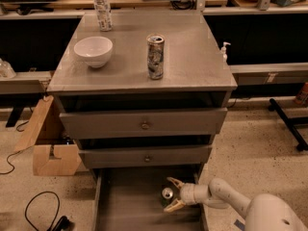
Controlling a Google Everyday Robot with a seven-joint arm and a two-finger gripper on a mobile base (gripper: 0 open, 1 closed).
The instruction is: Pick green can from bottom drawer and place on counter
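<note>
The gripper is down inside the open bottom drawer, its white arm coming in from 4 o'clock over the drawer's right wall. Its fingers are spread apart, one at 12 o'clock and one at 6 o'clock of the green can, so the can sits between them. They have not closed on it yet. The can stands upright on the drawer floor, silver lid up, near the right wall and just below the closed middle drawer. Above, the top drawer is also shut. On the grey tabletop a tall can stands near the centre, a white bowl at its 9 o'clock and a bottle at the 11 o'clock corner. A cardboard box leans on the floor at the cabinet's 9 o'clock.
</note>
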